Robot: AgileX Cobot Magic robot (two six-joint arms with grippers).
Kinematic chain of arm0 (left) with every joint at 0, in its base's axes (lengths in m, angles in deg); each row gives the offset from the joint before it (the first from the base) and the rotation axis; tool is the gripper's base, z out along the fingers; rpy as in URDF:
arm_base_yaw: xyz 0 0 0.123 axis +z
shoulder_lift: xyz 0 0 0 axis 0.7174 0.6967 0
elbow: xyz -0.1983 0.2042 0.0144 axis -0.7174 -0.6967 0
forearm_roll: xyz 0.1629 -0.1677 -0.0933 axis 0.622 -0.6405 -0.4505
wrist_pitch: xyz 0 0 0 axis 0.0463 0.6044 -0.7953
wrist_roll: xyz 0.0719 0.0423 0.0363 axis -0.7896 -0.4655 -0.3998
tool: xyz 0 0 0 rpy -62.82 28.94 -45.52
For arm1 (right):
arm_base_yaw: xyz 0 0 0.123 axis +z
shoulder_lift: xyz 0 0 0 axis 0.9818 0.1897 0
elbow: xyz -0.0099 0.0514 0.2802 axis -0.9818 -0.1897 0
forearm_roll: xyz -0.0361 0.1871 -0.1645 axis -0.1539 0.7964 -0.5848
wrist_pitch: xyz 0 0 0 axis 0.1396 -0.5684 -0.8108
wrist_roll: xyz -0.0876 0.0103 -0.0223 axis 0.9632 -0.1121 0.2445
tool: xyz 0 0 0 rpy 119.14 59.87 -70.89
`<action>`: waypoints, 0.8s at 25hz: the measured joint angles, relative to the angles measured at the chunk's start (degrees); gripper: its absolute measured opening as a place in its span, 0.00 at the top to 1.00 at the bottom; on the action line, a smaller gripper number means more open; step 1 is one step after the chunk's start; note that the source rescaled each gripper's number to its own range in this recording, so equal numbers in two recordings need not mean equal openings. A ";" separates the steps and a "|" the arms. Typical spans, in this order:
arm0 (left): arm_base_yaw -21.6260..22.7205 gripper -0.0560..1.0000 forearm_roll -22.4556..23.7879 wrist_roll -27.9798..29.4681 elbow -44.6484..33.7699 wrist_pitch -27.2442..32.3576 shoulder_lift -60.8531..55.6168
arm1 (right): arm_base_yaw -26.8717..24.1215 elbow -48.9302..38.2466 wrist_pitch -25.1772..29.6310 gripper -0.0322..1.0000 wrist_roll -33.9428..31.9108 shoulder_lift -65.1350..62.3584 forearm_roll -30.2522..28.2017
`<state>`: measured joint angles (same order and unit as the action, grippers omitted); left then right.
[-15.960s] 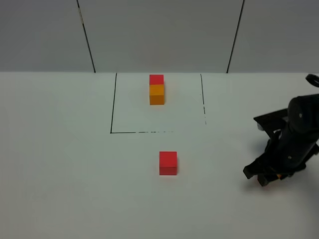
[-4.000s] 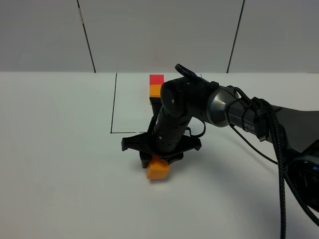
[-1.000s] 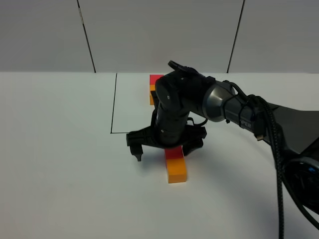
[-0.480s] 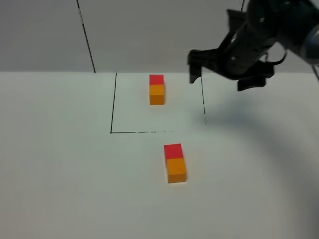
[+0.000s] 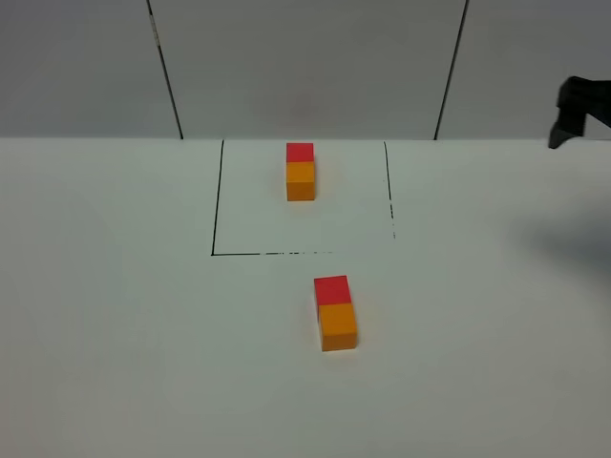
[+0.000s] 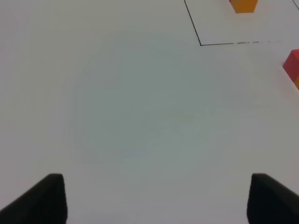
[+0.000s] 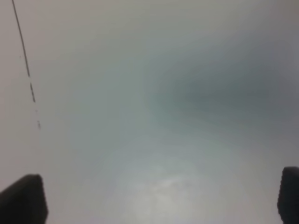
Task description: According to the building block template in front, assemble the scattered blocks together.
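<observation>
Red cube [image 5: 331,288] & orange cube [image 5: 337,326] sit joined as one bar on the white desk [image 5: 115,334], mid-desk, red end twd the far edge, orange end twd the near edge, just outside the near line of the drawn black rectangle [image 5: 215,219]. Template bar [image 5: 300,172] lies inside that rectangle close to the far edge, same colour order, red far, orange near; the two bars are apart w/ the line between them. Vs half a sec ago: bars unchanged, but the right arm, then high over the far-right part of the desk, has pulled off to the right edge; only a dark bit of the right claw [image 5: 578,110] shows at the far-right corner in the high view. Right wrist view is blurred: bare desk, claw tips wide apart, released, nothing in them. Left claw [image 6: 156,198] is open too, grasping nothing, over bare desk on the left side, well apart from the blocks.
</observation>
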<state>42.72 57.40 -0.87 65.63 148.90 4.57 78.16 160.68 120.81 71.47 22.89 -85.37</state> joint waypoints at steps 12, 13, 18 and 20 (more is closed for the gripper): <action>0.00 0.33 0.00 0.00 0.00 0.00 0.00 | -0.51 -30.29 -3.73 0.00 1.42 -37.94 -1.78; 0.00 0.33 0.00 0.00 0.00 0.00 0.00 | -0.51 -32.01 -3.44 0.00 1.47 -40.71 -2.04; 0.00 0.33 0.00 0.00 0.00 0.00 0.00 | -0.51 -39.57 -1.54 0.00 1.59 -55.91 -2.34; 0.00 0.33 0.00 0.00 0.00 0.00 0.00 | -0.51 -41.62 -0.89 0.00 1.86 -61.26 -2.39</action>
<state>42.72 57.40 -0.87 65.63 148.90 4.57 77.65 119.06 119.92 73.33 -38.38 -87.76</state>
